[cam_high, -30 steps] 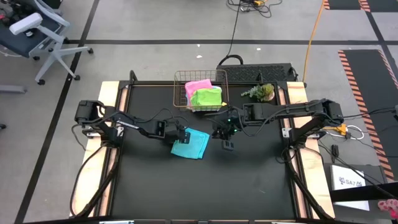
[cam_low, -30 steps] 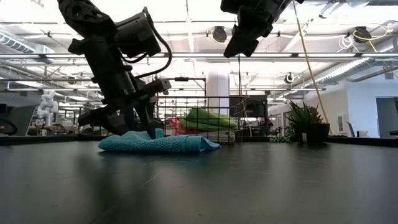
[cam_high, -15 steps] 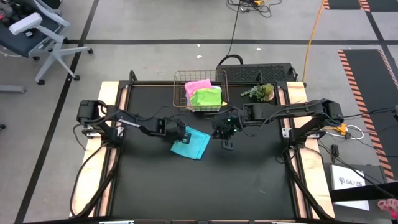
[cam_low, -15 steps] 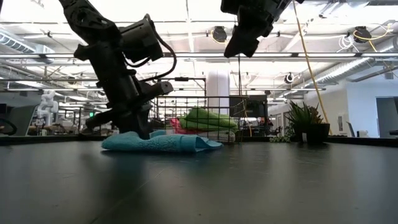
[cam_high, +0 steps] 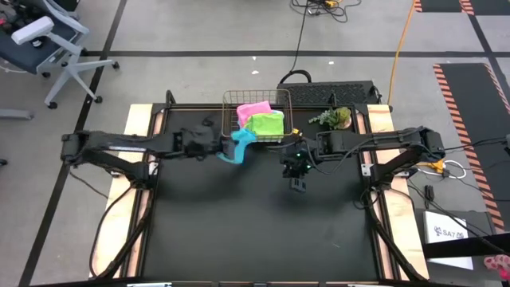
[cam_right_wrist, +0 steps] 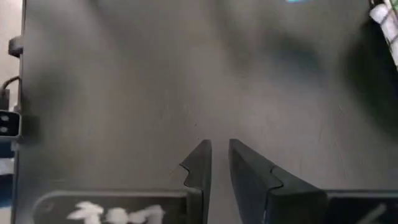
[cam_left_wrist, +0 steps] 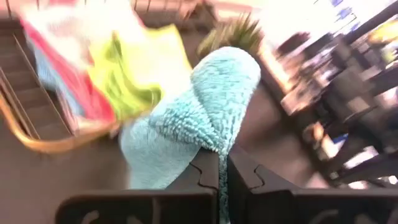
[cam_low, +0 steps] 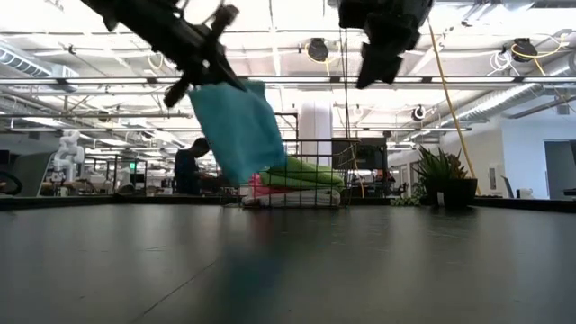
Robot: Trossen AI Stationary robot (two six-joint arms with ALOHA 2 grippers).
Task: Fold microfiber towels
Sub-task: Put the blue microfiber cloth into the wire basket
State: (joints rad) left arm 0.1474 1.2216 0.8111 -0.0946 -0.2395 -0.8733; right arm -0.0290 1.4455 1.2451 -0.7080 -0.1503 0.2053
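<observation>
My left gripper [cam_high: 226, 147] is shut on a cyan-blue microfiber towel [cam_high: 241, 147], which hangs in the air [cam_low: 236, 130] just in front of the copper wire basket [cam_high: 231, 100]. A pink towel [cam_high: 255, 108] and a lime green towel [cam_high: 265, 124] lie in the basket. My right gripper [cam_high: 296, 177] hovers high over the bare black table [cam_right_wrist: 124, 93] to the right of the basket. Its fingers are almost together and hold nothing. My left gripper pinches the cyan towel between its two fingers at a bunched upper edge [cam_left_wrist: 219, 147]. I cannot tell how many layers it has. The fingers come from the table's left, slanting slightly down. The towel hangs below them, slack and clear of the table [cam_low: 243, 166].
A small green plant [cam_high: 335, 118] stands at the far right, beside the basket. Bare black table surface [cam_high: 255, 223] stretches across the near half. A person shows dimly in the room behind the table [cam_low: 189, 166].
My left gripper has shut on the cyan towel where it lay on the table. It has then risen quickly and swung toward the far edge and the basket, tipping up toward level. The towel has been lifted clear and now hangs. My right gripper has stayed high.
</observation>
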